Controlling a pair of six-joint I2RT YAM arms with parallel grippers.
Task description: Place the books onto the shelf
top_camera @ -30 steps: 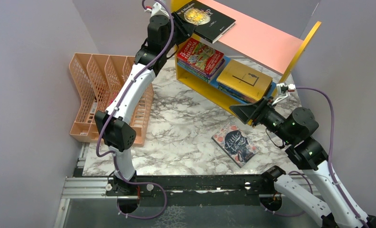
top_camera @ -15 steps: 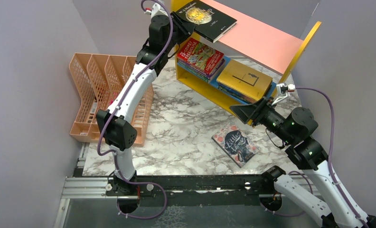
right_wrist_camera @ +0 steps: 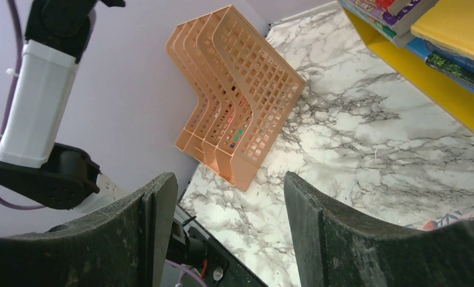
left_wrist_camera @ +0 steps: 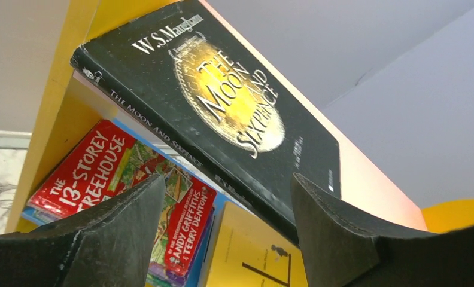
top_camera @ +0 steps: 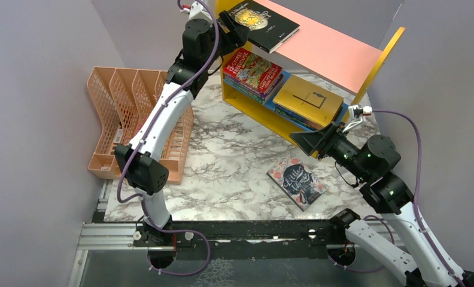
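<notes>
The left arm (top_camera: pixel 163 116) and the right arm (top_camera: pixel 426 242) have white links and black round joint housings. One purple cable (top_camera: pixel 418 156) runs along each arm. The fingers (left_wrist_camera: pixel 103 245) are black, wedge-shaped, matte.

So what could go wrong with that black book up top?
The black book sticks out past the front of the pink top board, with the open left gripper right beside it; a bump while backing off could tip it down. The floral book lies flat on the table, so the right gripper may struggle to pinch it.
</notes>
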